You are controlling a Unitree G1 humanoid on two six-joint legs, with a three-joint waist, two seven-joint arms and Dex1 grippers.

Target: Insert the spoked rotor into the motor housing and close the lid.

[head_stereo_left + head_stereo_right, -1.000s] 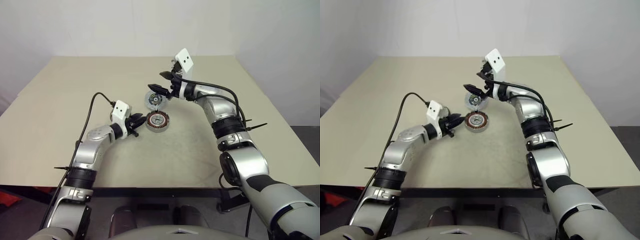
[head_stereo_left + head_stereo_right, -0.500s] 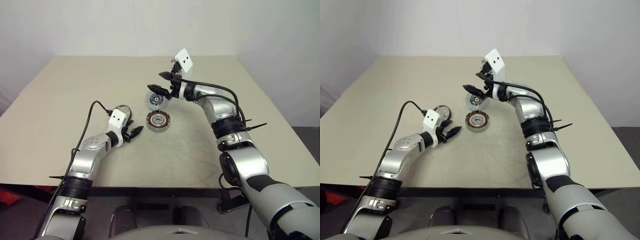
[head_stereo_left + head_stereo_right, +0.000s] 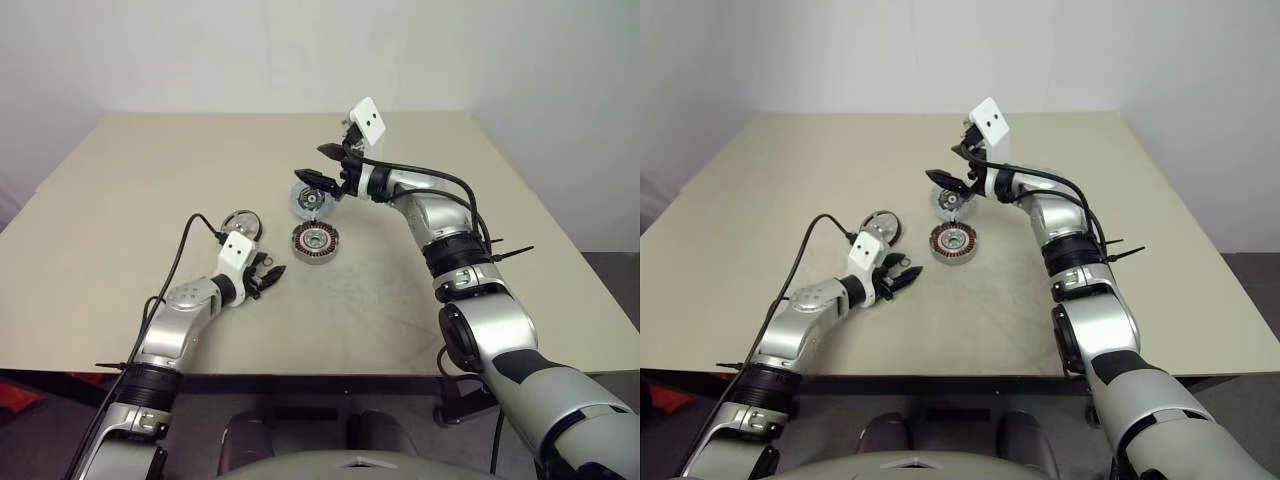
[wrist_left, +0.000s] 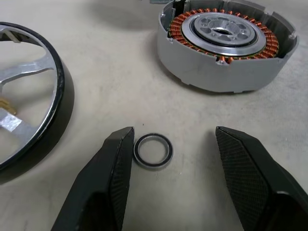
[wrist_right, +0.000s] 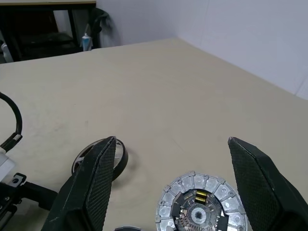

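The rotor [image 4: 26, 96], rigid metal and probably slippery, lies flat left of the housing [image 4: 226, 45]; its rim suits gripping. Both grippers, left [image 4: 175, 159] and right [image 5: 171, 159], gape empty.

The motor housing [image 3: 316, 243] lay near the middle of the table [image 3: 120, 180], with its lid [image 3: 305, 198] tilted up just behind it, joined at the rim. The spoked rotor [image 3: 240, 223] lay flat to the left of the housing, apart from it. A small ring [image 4: 153, 151] lay on the table in front of both, between the rotor and the housing.
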